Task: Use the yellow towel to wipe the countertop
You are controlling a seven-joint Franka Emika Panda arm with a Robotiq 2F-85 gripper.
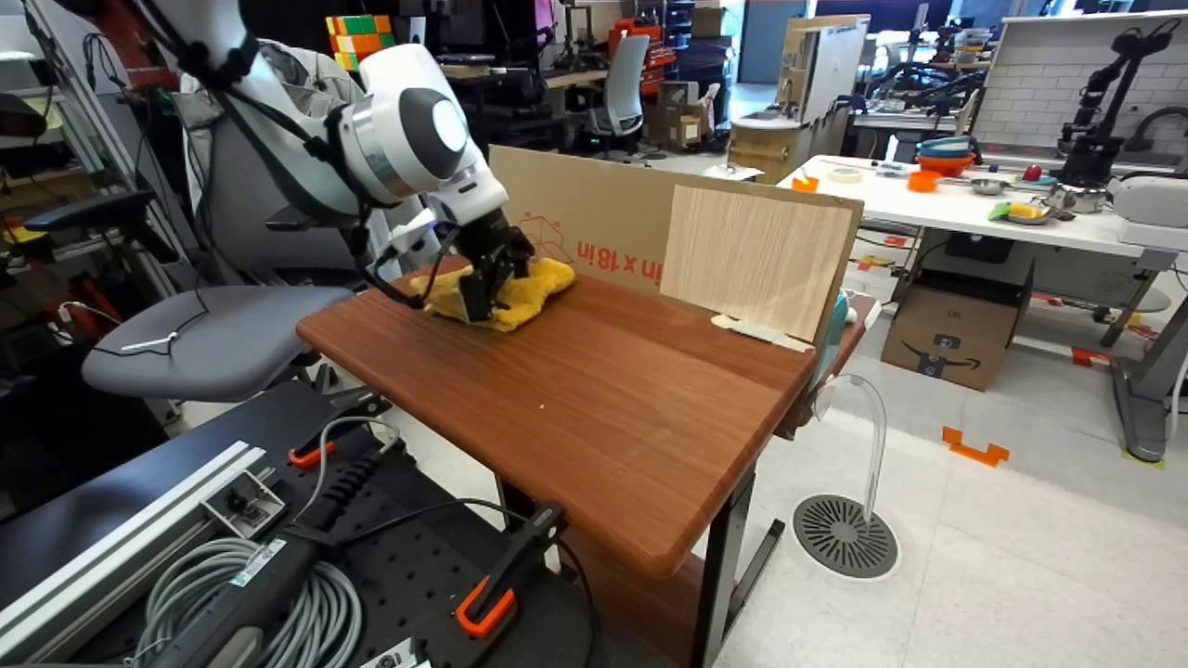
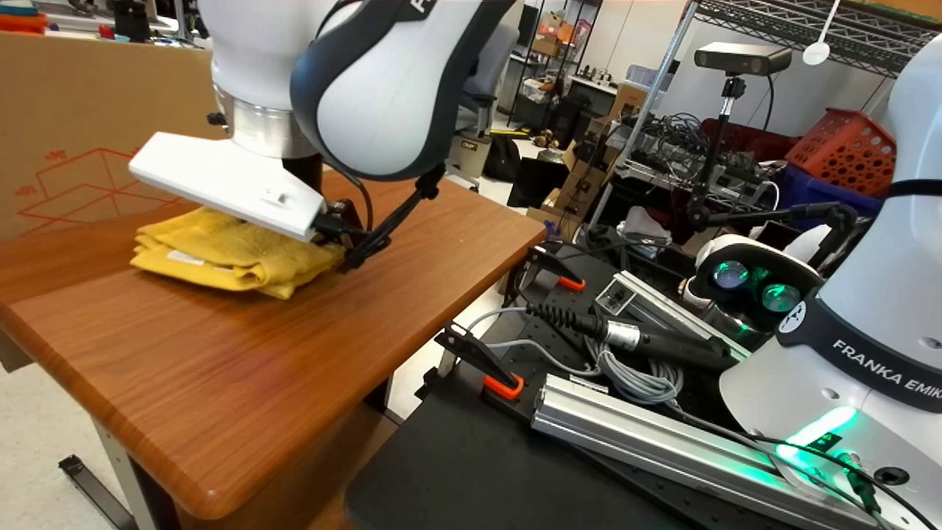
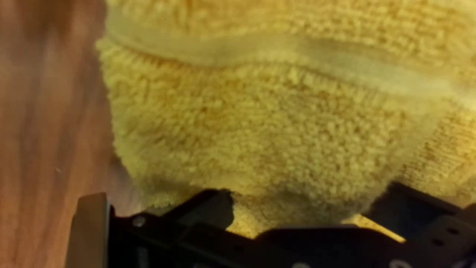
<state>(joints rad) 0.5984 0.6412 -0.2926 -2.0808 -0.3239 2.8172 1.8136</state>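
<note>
The yellow towel (image 1: pixel 536 292) lies folded and bunched on the brown wooden countertop (image 1: pixel 594 399), near its far end. In an exterior view the towel (image 2: pixel 232 254) shows stacked folds and a white label on the countertop (image 2: pixel 294 368). In the wrist view the towel (image 3: pixel 241 123) fills most of the picture, with bare countertop (image 3: pixel 55 111) at left. My gripper (image 3: pixel 305 216) is low over the towel, its fingers spread wide with towel cloth between them. One dark finger of my gripper (image 1: pixel 499 276) stands against the towel's near side. The right fingertip is hidden in the wrist view.
A cardboard panel (image 1: pixel 594 209) stands along the back edge of the countertop, with a light wood-patterned board (image 1: pixel 754 264) against it. A grey chair (image 1: pixel 213 339) stands beyond the far end. A black cart (image 2: pixel 471 464) with orange-tipped clamps (image 2: pixel 504 384) and cables adjoins the near edge.
</note>
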